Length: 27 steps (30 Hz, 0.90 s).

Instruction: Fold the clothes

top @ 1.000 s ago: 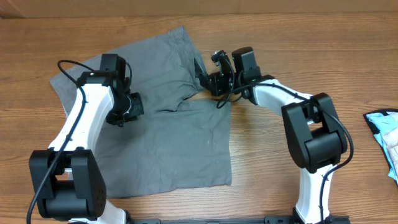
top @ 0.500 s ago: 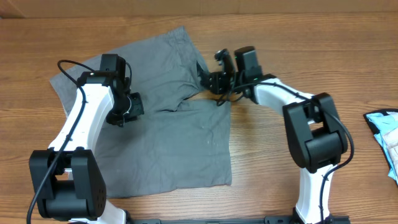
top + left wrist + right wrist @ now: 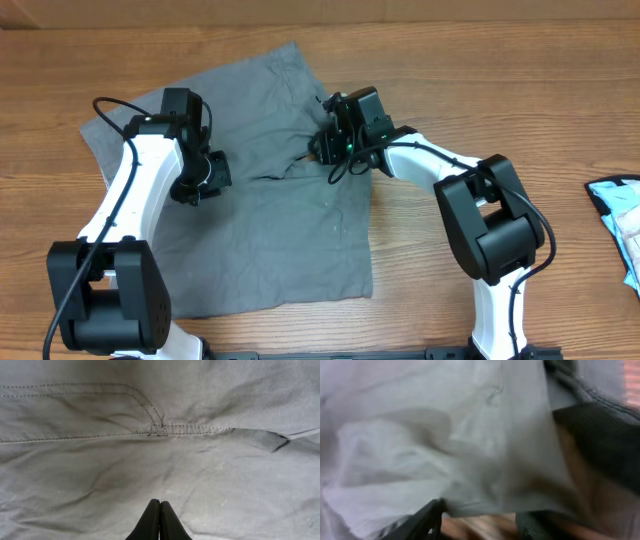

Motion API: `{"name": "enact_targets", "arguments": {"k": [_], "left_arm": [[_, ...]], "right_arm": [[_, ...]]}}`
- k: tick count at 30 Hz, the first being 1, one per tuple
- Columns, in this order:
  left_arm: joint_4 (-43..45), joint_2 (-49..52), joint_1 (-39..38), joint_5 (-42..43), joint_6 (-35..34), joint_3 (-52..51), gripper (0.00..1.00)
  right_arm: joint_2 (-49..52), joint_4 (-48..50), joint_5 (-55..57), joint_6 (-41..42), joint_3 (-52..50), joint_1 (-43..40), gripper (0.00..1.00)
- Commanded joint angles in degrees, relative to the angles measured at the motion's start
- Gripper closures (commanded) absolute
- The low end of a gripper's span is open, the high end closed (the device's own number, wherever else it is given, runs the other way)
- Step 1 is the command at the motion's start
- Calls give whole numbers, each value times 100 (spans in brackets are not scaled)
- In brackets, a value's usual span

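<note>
The clothes are grey shorts [image 3: 250,210] spread flat on the wooden table [image 3: 500,60], with one leg reaching toward the back and a notch near the middle. My left gripper [image 3: 200,186] hovers over their left part, shut, with nothing between its fingertips [image 3: 159,503]; a stitched pocket seam [image 3: 150,415] runs ahead of it. My right gripper [image 3: 321,146] is at the shorts' right edge beside the notch. In the blurred right wrist view its jaws [image 3: 480,517] stand apart, with a fold of grey fabric [image 3: 470,450] lying over them and bare wood showing between.
A pale blue cloth [image 3: 620,215] lies at the table's right edge. Bare wood surrounds the shorts on all sides.
My right gripper has moved down onto the shorts' edge by the notch, and its jaws have parted. The left arm has not moved.
</note>
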Motion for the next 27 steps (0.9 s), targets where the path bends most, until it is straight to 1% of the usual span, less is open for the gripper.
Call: {"name": "enact_targets", "arguments": {"k": [1,4,8,10,13,15,17,20,22,25,27], "left_arm": [[-9,-7,-42,94,44,101,96],[-9,-7,-42,94,48,101,96],[-2,-7,-42,94,48,101,96],[13,-7,-42,92,48,101,96],[20,-7,-42,92,57,101,96],[24,-7,-42,90,72,101,96],[50,-7,-42,90,72,101,96],[105,-7,-42,90,70,101,96],[118,-7,-42,92,70,101,95],[116,-7,-42,92,70,101,95],[116,-7,-42,92,70,101,95]], "right_arm": [[20,-20,315,-59,68,-94,41],[-155,-306,-61,-343,127,-225,36],[-599,-1237,-61,-424,455,-490,35],[-782,-1714,-57,-424,750,-634,32],[-859,-2625,-46,-376,1478,-826,32],[-850,-3042,-2,-385,1862,-876,32],[-850,-3058,179,-380,2024,-879,32],[-767,-2806,240,-380,2028,-872,26],[-601,-2634,221,-350,2028,-868,24],[-243,-2385,28,-225,2028,-868,24],[-33,-2162,-92,-232,2028,-844,21]]}}
